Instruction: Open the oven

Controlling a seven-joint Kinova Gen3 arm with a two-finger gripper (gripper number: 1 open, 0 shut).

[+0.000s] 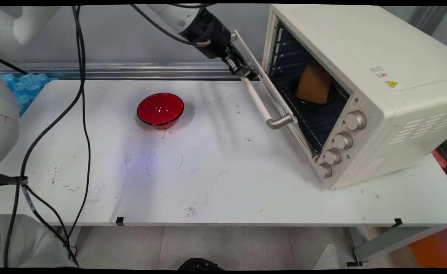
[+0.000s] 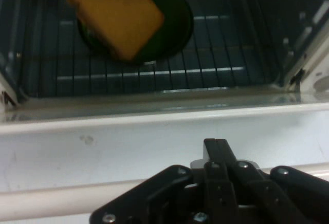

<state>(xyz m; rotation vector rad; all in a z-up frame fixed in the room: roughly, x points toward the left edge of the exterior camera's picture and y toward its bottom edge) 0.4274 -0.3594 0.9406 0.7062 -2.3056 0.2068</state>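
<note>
Bare white table fills lower frame. Red bowl left of centre, alone, upright. Further back, right: cream toaster oven, door partly open, tilted toward the bowl. Gripper at top centre, closed on far end of door handle. Inside on wire rack: dark plate w/ brown bread slice on it.
</note>
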